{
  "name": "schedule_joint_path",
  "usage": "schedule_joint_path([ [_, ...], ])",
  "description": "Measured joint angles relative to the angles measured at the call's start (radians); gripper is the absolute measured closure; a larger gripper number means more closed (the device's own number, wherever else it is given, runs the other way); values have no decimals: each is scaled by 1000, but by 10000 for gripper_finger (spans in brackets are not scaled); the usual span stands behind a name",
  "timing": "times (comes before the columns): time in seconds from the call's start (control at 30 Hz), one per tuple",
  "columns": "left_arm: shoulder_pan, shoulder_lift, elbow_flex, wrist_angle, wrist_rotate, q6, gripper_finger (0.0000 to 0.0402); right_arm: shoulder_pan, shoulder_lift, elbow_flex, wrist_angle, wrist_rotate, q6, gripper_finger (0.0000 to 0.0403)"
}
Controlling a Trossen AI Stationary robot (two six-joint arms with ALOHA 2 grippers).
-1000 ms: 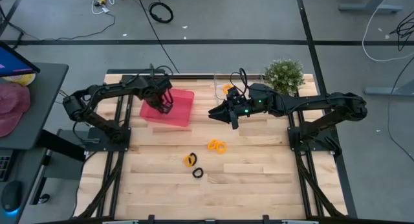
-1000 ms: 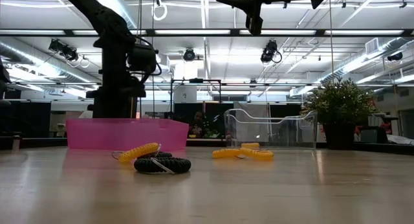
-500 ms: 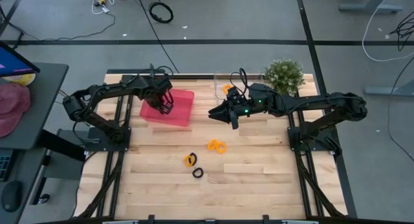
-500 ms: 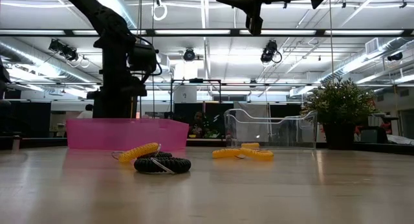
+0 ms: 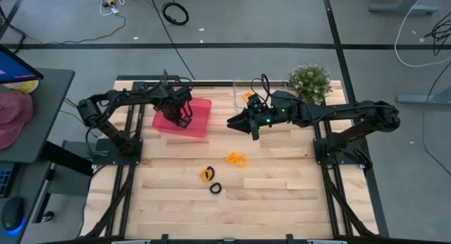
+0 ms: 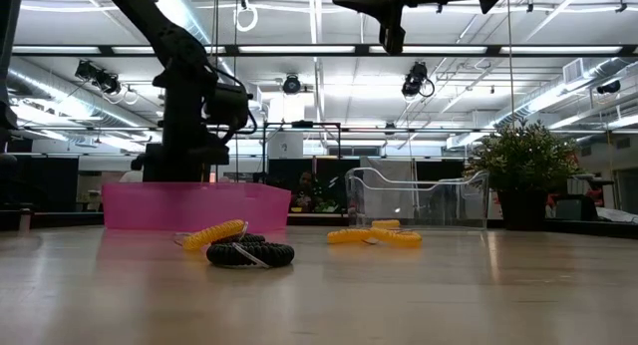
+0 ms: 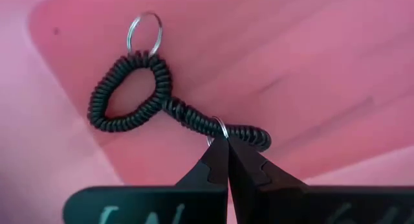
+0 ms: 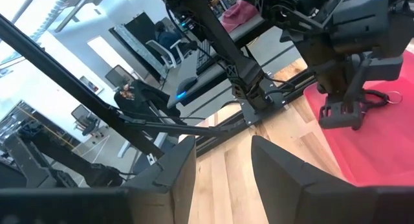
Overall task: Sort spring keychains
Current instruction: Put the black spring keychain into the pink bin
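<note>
My left gripper [image 5: 184, 117] points down into the pink tray [image 5: 201, 124], shut on a black spring keychain [image 7: 132, 94]. Another black keychain's coiled loop, with a metal ring, spreads out over the tray floor. My right gripper [image 5: 230, 122] hovers level and open, high above the table's middle, with nothing between its fingers [image 8: 223, 172]. On the table lie three orange keychains [image 5: 236, 159] [image 5: 206, 175] and two black ones [image 5: 215, 188]. Another orange keychain [image 5: 246, 96] sits in the clear bin [image 6: 414, 195]. My left gripper pinches the black keychain between its two fingertips [image 7: 217, 160], at the cord's end beside a small metal ring [image 7: 220, 125]. The fingers come from above, pointing down. Whether the held keychain rests on the tray floor or hangs just over it, I cannot tell.
A potted plant [image 5: 310, 80] stands at the far right by the clear bin. The pink tray's wall [image 6: 189, 205] rises at the far left. Bare wood lies along the near half of the table around the loose keychains.
My left gripper has sunk lower into the pink tray, staying shut, and has shifted slightly toward the table's right edge.
</note>
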Motion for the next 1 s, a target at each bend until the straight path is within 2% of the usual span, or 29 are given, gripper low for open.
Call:
schedule_joint_path([
  [0.53, 0, 2, 0, 92, -67, 19, 401, 0, 0, 0, -1, 0, -15, 250],
  [0.77, -8, 52, 0, 93, -37, 34, 402, 0, 0, 0, -1, 0, -15, 250],
  [1.0, -43, 77, 1, 106, -54, 34, 402, 0, 0, 0, -1, 0, -14, 250],
])
